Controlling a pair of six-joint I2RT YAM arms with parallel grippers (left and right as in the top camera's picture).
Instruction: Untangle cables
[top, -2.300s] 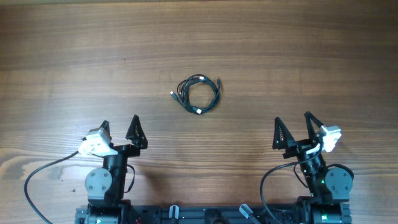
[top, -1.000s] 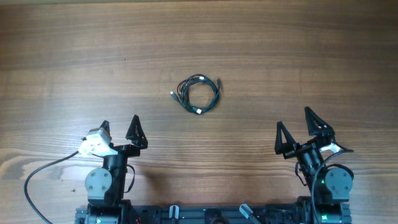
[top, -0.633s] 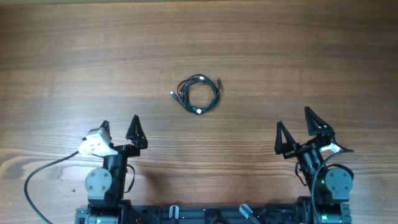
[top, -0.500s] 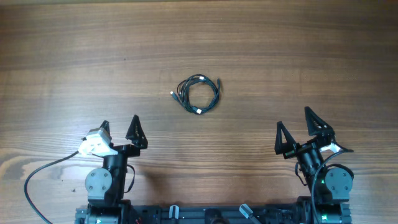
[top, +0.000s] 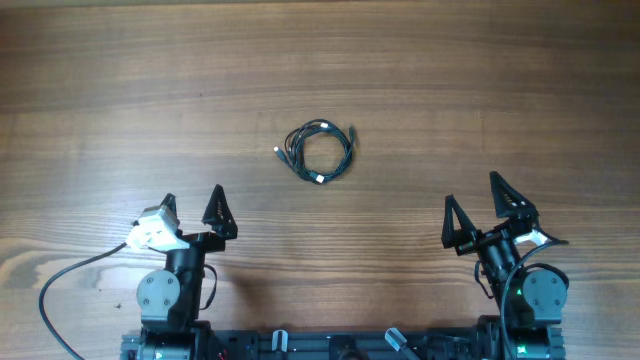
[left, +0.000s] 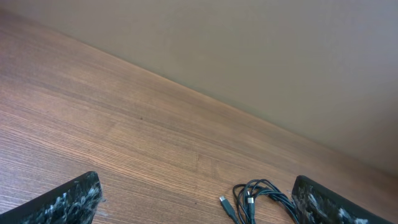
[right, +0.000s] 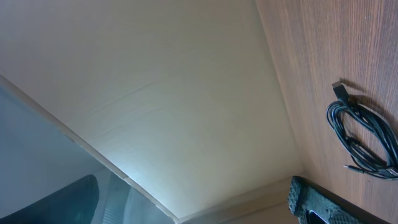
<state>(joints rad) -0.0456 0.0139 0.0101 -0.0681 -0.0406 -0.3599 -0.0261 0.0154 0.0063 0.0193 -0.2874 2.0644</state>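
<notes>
Overhead, the cables (top: 318, 151) lie in one small coil just above the frame's centre on the wooden surface (top: 500, 80). The left end effector (top: 192, 197), lower left, and the right end effector (top: 470, 190), lower right, both stand released with fingers spread, well apart from the coil.

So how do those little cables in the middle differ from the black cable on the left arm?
The cables are thin, wound into a small ring with tiny plugs showing; the arm's cable is thicker, one strand in a wide sweep. The cables lie loose mid-table; the arm's cable is attached to the left arm. Both are black.
</notes>
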